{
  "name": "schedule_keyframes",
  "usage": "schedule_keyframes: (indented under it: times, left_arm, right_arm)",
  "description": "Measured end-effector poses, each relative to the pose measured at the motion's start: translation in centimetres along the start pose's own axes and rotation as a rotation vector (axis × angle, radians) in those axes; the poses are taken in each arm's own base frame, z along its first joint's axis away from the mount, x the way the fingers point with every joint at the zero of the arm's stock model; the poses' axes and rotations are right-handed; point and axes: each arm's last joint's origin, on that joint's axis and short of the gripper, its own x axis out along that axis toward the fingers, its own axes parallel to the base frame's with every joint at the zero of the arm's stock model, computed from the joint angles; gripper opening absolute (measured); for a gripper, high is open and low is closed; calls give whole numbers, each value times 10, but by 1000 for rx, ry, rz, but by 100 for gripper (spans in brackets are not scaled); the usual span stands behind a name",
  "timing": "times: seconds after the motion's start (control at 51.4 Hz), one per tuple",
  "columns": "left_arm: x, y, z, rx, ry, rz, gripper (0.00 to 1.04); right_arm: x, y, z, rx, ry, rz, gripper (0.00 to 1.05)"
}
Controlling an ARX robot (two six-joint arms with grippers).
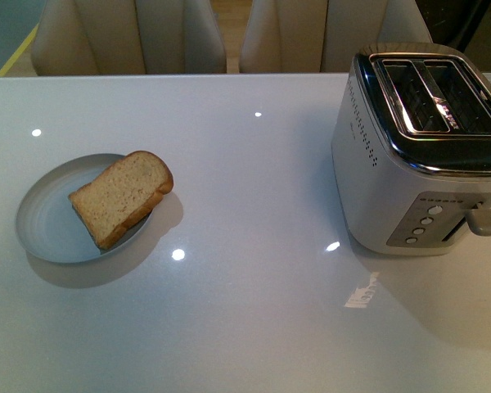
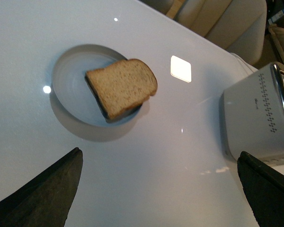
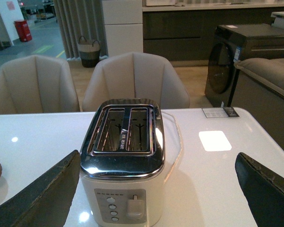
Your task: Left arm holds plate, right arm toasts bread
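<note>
The plate (image 1: 49,221) sits on the left of the white table (image 1: 245,319), well apart from the toaster (image 1: 417,164) on the right. The bread (image 1: 121,198) lies on the plate, its rounded top overhanging the rim on the toaster's side. The left gripper (image 2: 159,156) hangs above the table, spread wide and empty. Plate and bread lie ahead of it, untouched. The right gripper (image 3: 158,155) is also wide apart and empty, facing the toaster, whose two slots (image 3: 125,128) are bare.

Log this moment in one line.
bread on plate, overhanging rim; toaster slots empty; left arm jaws open; right arm jaws open, facing toaster
</note>
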Motion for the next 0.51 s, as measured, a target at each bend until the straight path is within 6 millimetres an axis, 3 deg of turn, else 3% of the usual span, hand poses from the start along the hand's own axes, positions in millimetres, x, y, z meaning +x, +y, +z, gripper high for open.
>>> schedule_keyframes:
  times: [0.117,0.292,0.409,0.506]
  left_arm:
    - [22,8,14,58,-28,17,97]
    - [84,31,41,106,-53,65,97]
    - [126,53,41,117,-11,138,97]
    - [163,77,27,97,91,204,97]
  right_arm:
    - [0,0,0,0,0,0,96]
    - [0,0,0,0,0,0,96]
    - [0,0,0,0,0,0,96]
    - [0,0,0,0,0,0,96]
